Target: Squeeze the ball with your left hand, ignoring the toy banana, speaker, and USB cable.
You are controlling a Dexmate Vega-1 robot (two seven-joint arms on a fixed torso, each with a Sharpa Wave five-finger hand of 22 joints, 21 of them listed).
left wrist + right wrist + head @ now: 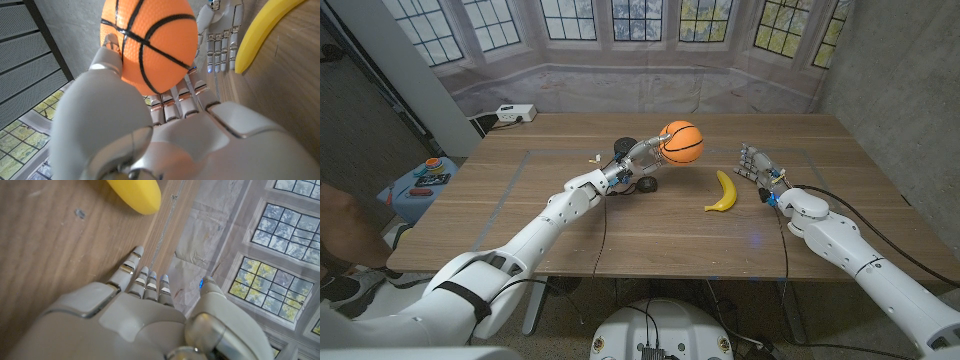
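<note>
An orange basketball-patterned ball (681, 142) is held above the table's middle by my left hand (642, 152). In the left wrist view the ball (150, 42) sits between the thumb and fingers of my left hand (165, 115), gripped from both sides. A yellow toy banana (723, 192) lies on the wood to the right of the ball. My right hand (758, 166) stands beyond the banana with fingers apart and nothing in it; the right wrist view shows my right hand (150, 300) over bare wood near the banana's tip (137, 195).
A dark round object with a cable (646, 185) lies on the table under my left wrist. A white power strip (515, 113) sits at the table's back left corner. A stool with small items (420, 180) stands left of the table.
</note>
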